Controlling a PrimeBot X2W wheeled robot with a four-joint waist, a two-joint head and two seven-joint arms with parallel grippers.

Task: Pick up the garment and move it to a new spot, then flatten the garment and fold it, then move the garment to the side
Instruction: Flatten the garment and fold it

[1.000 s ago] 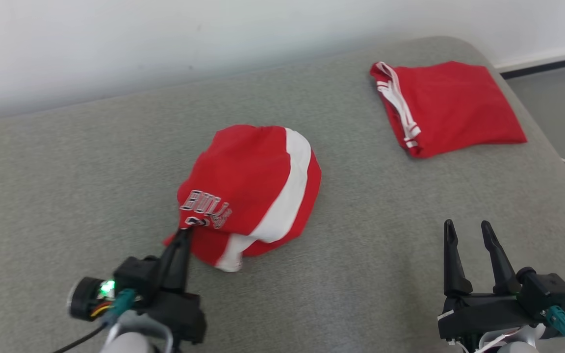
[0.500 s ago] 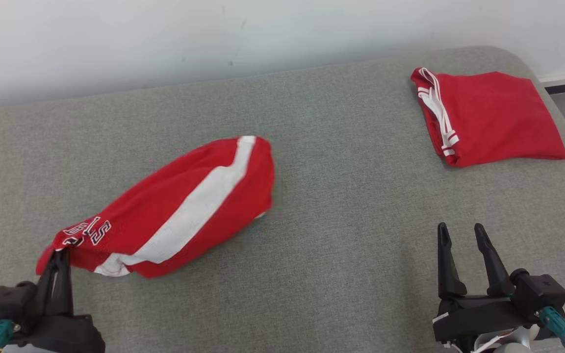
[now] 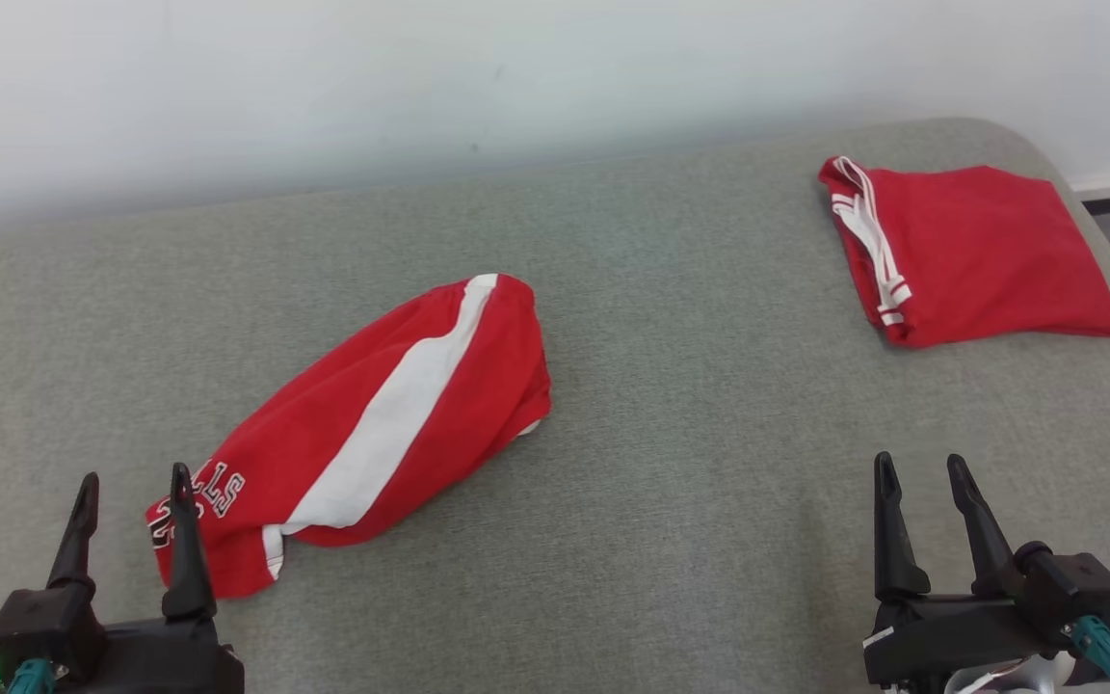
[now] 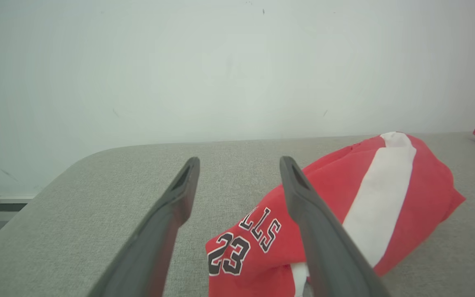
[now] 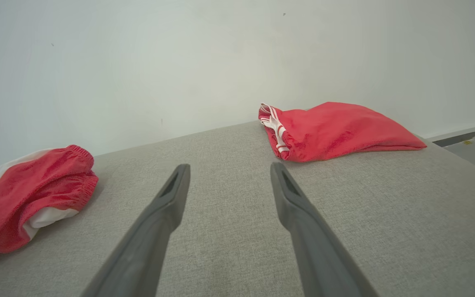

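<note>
The red mesh basketball shorts with a broad white side stripe (image 3: 372, 434) lie in a crumpled, slanting heap left of centre on the grey woven upholstered surface (image 3: 690, 463). The lettered hem is at the near left and the gathered elastic waistband at the far right. The left tool (image 3: 133, 474) stands with its jaws wide apart and holds nothing. One finger crosses the printed hem corner, and I cannot tell whether it touches the cloth. The right tool (image 3: 921, 460) is also spread and empty, at the near right and well apart from the shorts.

The move to a new spot looks done, so flattening is probably the step in hand. To do it well, use both tools together: one pinches the hem corner, the other reaches across to the waistband, and they draw apart along the stripe. Grip low and shallow, so that only one layer of cloth is caught. Then sweep outward from the middle.

The fabric looks thin, limp and slightly slick, so it will probably bunch if pushed rather than pulled. The upholstery is coarse and matte and may drag on it. A folded red garment with white-striped trim (image 3: 979, 255) sits flat at the far right, out of the working area.
</note>
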